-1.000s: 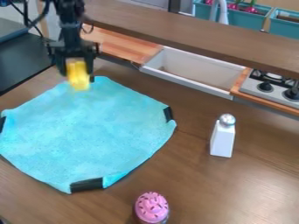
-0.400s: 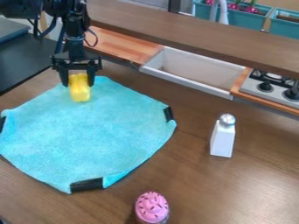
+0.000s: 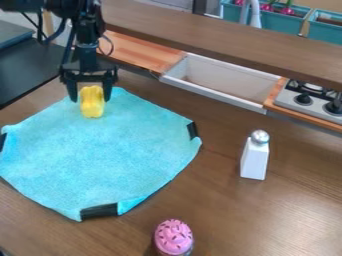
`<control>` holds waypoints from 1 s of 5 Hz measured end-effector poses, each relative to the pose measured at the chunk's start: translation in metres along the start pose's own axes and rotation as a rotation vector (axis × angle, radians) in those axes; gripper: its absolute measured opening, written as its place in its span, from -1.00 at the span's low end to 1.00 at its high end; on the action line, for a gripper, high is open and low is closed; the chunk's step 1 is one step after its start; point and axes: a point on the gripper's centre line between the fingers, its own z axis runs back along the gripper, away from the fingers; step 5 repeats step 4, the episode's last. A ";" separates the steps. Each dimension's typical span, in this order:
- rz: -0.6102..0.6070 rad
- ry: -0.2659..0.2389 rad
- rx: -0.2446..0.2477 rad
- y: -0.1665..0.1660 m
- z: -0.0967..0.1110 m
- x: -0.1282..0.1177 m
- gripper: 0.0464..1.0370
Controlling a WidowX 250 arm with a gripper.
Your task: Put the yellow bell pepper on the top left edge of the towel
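Yellow bell pepper [image 3: 92,103] sits between the fingers [image 3: 107,92], which stand parted, released, above the towel [image 3: 107,155].

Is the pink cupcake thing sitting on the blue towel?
No, the pink-topped cupcake is on the brown table, a little way off the blue towel.

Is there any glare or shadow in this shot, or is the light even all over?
Not even: in the camera view, a pale sheen lies on the brown tabletop at lower right, the shaker's silver top has a bright glint, the blue towel shows no glare, and a dark shadow sits left of the pink cupcake.
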 end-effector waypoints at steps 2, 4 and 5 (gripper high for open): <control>0.025 -0.124 -0.091 0.003 0.109 -0.019 0.93; 0.004 -0.147 -0.085 0.019 0.153 -0.035 0.93; 0.004 -0.147 -0.085 0.019 0.153 -0.035 0.93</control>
